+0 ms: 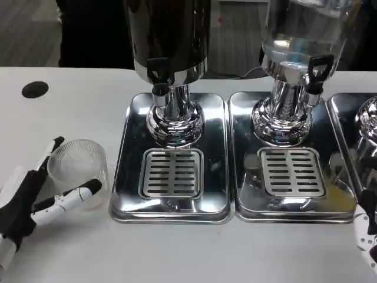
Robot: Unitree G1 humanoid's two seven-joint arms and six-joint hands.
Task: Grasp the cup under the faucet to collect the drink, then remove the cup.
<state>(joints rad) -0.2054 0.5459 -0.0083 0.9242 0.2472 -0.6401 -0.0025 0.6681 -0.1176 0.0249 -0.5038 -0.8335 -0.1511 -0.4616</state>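
Left hand (35, 197) reaches for the clear cup (78, 173) from the side, fingers still open at its front and back left, cup upright on the white table (76, 100) left of the dark dispenser's drip tray (172, 171), not yet under its faucet (158, 76). Right hand (366, 230) sits at the frame edge, probably waiting; its finger state I cannot tell.
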